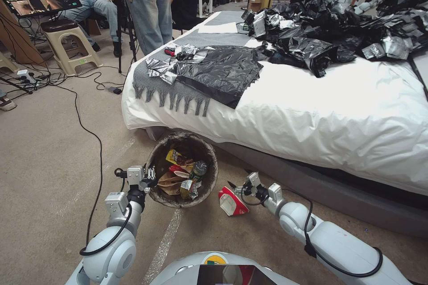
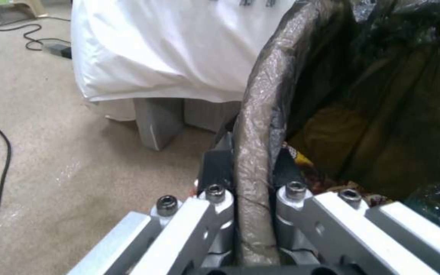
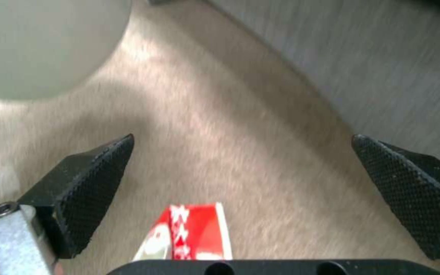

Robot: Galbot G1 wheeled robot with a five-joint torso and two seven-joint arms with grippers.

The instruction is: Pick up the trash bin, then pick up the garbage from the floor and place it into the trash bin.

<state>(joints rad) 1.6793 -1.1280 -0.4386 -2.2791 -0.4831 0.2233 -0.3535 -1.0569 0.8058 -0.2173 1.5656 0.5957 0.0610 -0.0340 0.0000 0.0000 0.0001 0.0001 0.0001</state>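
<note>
The trash bin (image 1: 203, 189), a round pail lined with a dark bag, is on my left by the bed's corner. Inside it lie a yellow wrapper (image 1: 175, 157), a clear bottle (image 1: 198, 169) and a tan paper bag (image 1: 168, 183). My left gripper (image 1: 150, 177) is shut on the bin's left rim; in the left wrist view the bag-covered rim (image 2: 253, 152) is clamped between the fingers. A red-and-white snack packet (image 1: 232, 202) lies on the carpet just right of the bin. My right gripper (image 1: 237, 186) hovers open right above it, with the packet (image 3: 192, 231) low between the fingers (image 3: 97, 172).
A bed with a white cover (image 1: 339, 116) runs along the right, with glossy black plastic bags (image 1: 339, 31) and a grey fringed blanket (image 1: 178, 91) on it. Black cables (image 1: 96, 142) trail over the carpet on the left. A stool (image 1: 67, 44) and people stand at the back left.
</note>
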